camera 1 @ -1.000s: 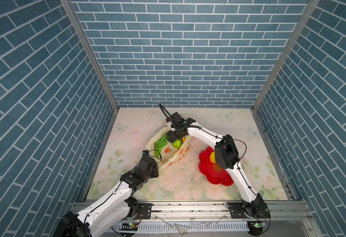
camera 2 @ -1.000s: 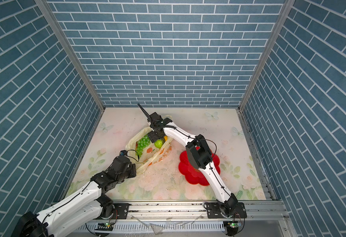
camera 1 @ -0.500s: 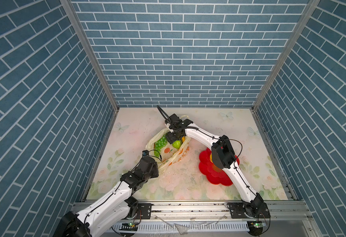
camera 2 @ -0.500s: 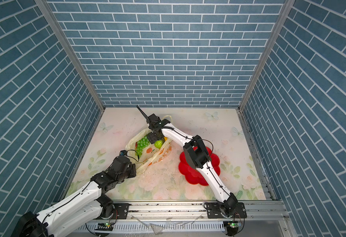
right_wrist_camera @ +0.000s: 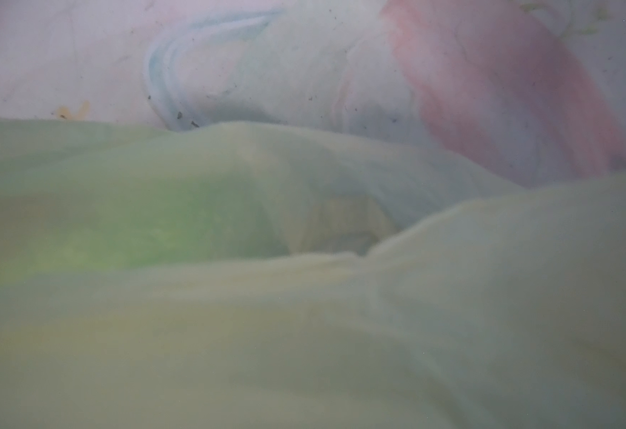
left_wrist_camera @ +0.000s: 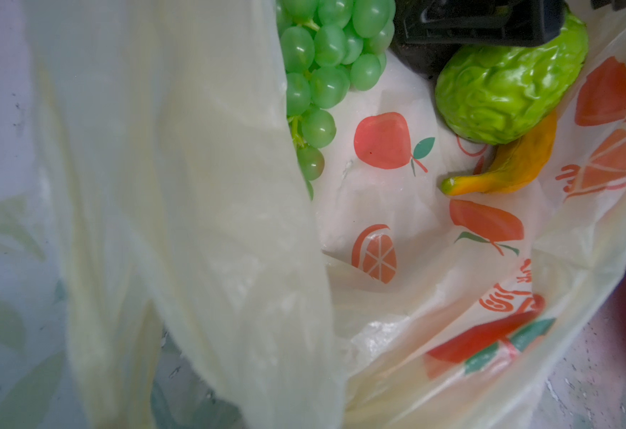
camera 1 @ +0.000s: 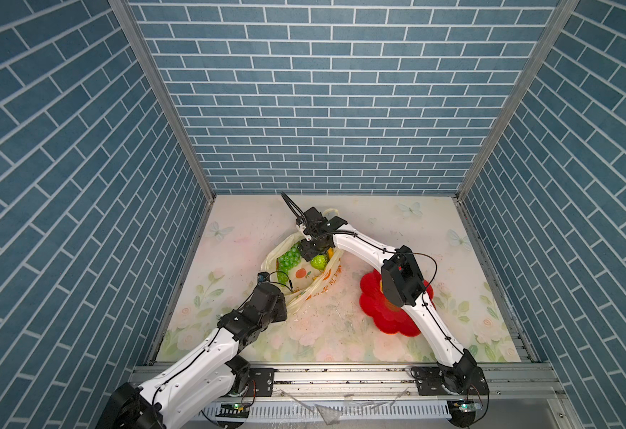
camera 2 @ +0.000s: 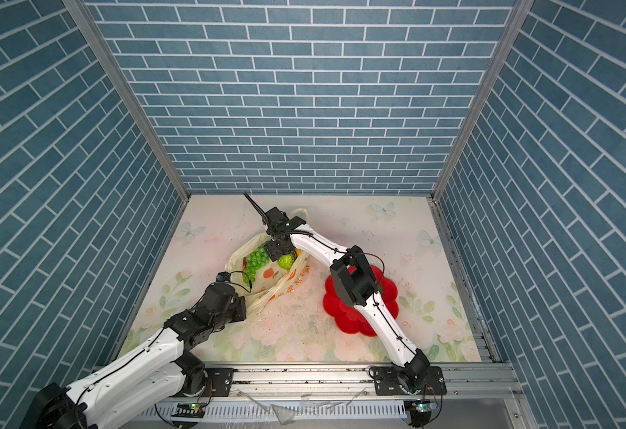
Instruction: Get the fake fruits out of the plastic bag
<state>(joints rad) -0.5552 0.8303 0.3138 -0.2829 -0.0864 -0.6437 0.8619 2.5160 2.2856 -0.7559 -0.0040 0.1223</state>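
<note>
bag (camera 1: 315,284): lying open, fruits still in it except a yellow one on the plate
left gripper (camera 1: 284,301): clamped on the bag's near edge
right gripper (camera 1: 313,253): down inside the bag, jaws spread wide, touching the green fruit (camera 1: 319,262)
grapes (camera 1: 289,258), banana (left_wrist_camera: 508,167): inside the bag too
plate (camera 1: 370,297): just beside the bag

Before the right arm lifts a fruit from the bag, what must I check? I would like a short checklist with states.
1. Mouth of the plastic bag open, fruits visible: ok.
2. Left gripper shut on the bag's near edge: ok.
3. Right gripper inside the mouth, at the green bumpy fruit: ok.
4. Its grip on that fruit: cannot tell.
5. Banana clear of that fruit: not ok, they touch.
6. Free room on the red plate: ok.
</note>
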